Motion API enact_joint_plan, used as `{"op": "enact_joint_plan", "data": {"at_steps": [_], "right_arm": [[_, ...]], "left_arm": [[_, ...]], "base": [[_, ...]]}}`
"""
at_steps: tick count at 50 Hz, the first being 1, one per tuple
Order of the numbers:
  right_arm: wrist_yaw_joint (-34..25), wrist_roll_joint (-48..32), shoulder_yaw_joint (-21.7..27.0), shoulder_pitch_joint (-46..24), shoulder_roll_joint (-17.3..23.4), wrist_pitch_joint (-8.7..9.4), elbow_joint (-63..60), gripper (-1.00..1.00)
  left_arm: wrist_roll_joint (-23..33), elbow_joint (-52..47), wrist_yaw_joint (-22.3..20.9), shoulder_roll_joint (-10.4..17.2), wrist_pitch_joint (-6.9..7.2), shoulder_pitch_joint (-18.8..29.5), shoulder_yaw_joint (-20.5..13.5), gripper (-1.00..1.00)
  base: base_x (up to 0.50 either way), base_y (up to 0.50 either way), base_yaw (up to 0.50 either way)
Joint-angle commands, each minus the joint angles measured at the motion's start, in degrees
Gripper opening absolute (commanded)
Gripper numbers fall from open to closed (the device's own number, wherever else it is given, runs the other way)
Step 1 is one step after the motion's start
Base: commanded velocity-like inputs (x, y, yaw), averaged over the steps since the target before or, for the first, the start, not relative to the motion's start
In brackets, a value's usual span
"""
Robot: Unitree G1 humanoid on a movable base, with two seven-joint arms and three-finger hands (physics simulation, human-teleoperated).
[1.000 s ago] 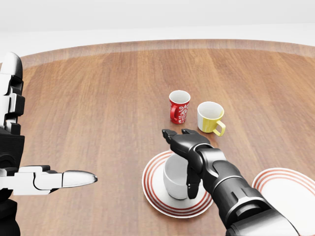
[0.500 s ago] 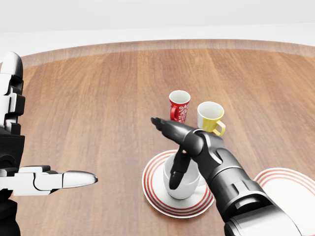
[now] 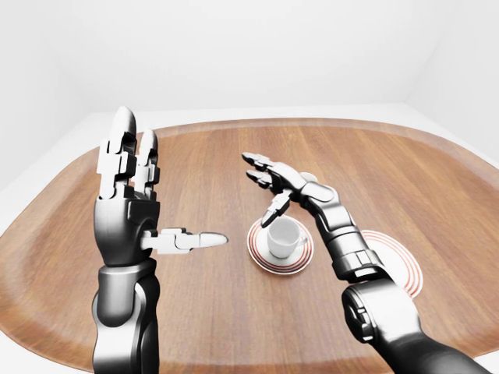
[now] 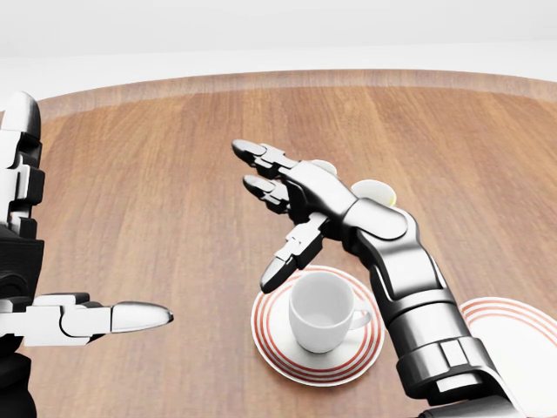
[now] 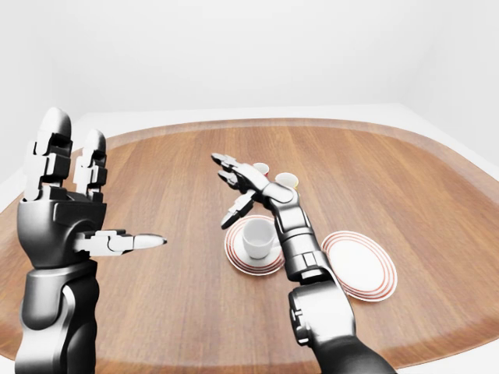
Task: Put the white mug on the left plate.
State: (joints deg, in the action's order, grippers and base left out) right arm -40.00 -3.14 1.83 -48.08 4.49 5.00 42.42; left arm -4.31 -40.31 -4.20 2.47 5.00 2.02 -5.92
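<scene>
The white mug point(image 4: 324, 312) stands upright on the left plate point(image 4: 271, 347), a white plate with red rings, with its handle to the right. My right hand point(image 4: 261, 213) is open and hovers above and to the upper left of the mug, fingers spread, not touching it. My left hand point(image 3: 168, 199) is open and empty, raised at the left of the views with its fingers up and its thumb pointing right.
A second red-ringed plate point(image 4: 513, 331) lies to the right of the first. A red mug point(image 5: 261, 167) and a yellow mug point(image 5: 286, 180) stand beyond the plates, mostly hidden by my right hand. The round wooden table's rim point(image 4: 261, 78) runs along the top.
My right hand has let go of the white mug, opened and risen up and to the left. The mug stays on the left plate. The left hand has not moved.
</scene>
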Motion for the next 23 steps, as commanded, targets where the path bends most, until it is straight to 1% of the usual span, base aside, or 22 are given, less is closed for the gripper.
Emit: {"op": "enact_joint_plan", "data": {"at_steps": [1,3,4,7,8,11,12,14,15,18,20,23], "right_arm": [[0.00,8.38,1.25,3.47,2.21,0.00,-2.26,1.00],[0.00,9.84,2.02,5.23,2.42,0.00,-4.35,1.00],[0.00,12.72,4.00,5.90,2.31,0.00,-5.72,1.00],[3.02,17.74,5.27,6.25,3.09,0.00,-3.87,1.00],[4.50,20.36,6.38,6.82,3.20,0.00,-3.76,1.00],[6.68,26.73,7.03,8.39,3.71,0.00,-6.81,1.00],[8.67,30.77,8.64,8.67,3.61,0.00,-7.80,1.00],[11.92,34.72,9.17,8.75,3.89,0.00,-6.97,1.00],[11.03,36.76,9.01,9.51,4.11,0.00,-7.25,1.00],[11.93,42.50,9.14,12.06,4.35,0.00,-10.93,1.00],[12.52,44.56,8.69,13.77,4.66,0.00,-12.58,1.00],[13.91,47.44,8.71,14.31,4.92,0.00,-14.63,1.00]], "left_arm": [[-0.01,-0.05,0.02,0.06,0.00,0.16,-0.10,0.95],[-0.02,0.11,-0.03,0.05,0.00,0.05,-0.13,0.95],[-0.03,-0.09,0.02,0.05,0.00,0.13,-0.11,0.95],[-0.27,-0.12,0.03,0.15,0.00,0.33,-0.49,0.95],[-0.14,-0.25,0.06,0.12,0.00,0.15,-0.31,0.95],[-0.07,-0.46,0.04,0.07,0.00,0.04,-0.13,0.95],[0.02,-0.34,0.07,0.03,0.00,0.01,-0.04,0.95],[0.09,-0.41,0.05,0.00,0.00,-0.07,0.06,0.95],[0.02,-0.56,0.02,0.01,0.00,-0.04,-0.01,0.95],[-0.15,-0.56,0.00,0.11,0.00,0.20,-0.32,0.95],[-0.27,-0.53,0.07,0.14,0.00,0.36,-0.44,0.95],[-0.15,-0.61,0.15,0.10,0.00,0.29,-0.21,0.95]], "base": [[0.00,0.00,0.00],[0.00,0.00,0.00],[0.00,0.00,0.00],[0.00,0.00,0.00],[0.00,0.00,0.00],[0.00,0.00,0.00],[0.00,0.00,0.00],[0.00,0.00,0.00],[0.00,0.00,0.00],[0.00,0.00,0.00],[0.00,0.00,0.00],[0.00,0.00,0.00]]}}
